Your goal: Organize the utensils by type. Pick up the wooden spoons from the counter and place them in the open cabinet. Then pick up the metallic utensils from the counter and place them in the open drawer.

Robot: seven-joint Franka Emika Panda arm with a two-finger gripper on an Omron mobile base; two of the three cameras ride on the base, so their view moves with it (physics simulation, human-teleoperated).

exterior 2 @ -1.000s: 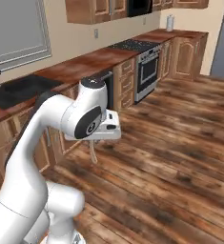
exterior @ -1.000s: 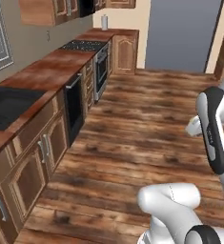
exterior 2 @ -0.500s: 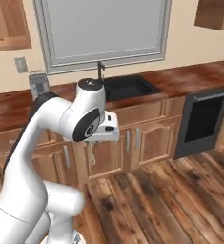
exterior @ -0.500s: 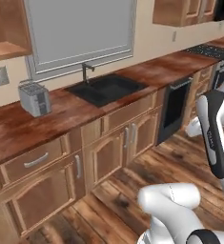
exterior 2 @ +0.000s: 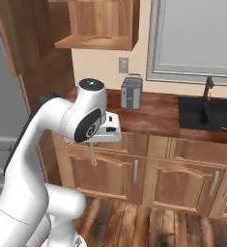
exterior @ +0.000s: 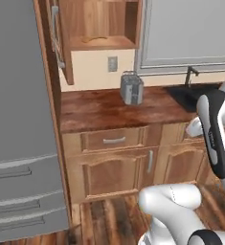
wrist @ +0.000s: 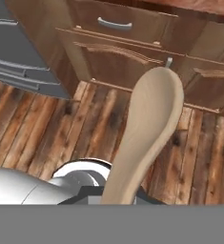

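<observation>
My gripper (wrist: 117,199) is shut on the handle of a pale beige wooden spoon (wrist: 154,107), whose bowl points toward the floor and the lower cabinet fronts. In the right base view the spoon (exterior 2: 92,155) hangs below the gripper (exterior 2: 92,144), in front of the counter (exterior 2: 153,112). The open cabinet (exterior: 102,24) is up on the wall above the counter (exterior: 109,107); its door (exterior: 56,38) stands out to the left. A thin brown curved shape (exterior: 97,39) lies on its shelf. The metallic utensils and the open drawer are out of view.
A grey fridge (exterior: 18,119) fills the left side. A silver toaster (exterior: 131,88) stands on the counter below the cabinet. A black sink (exterior 2: 209,113) with a tap sits to the right under a window. Shut drawers and doors (exterior: 114,139) line the counter front.
The whole picture has swept along the kitchen as the base turned: from stove and floor, past the sink, to the fridge and the open cabinet. The spoon stays in the gripper.
</observation>
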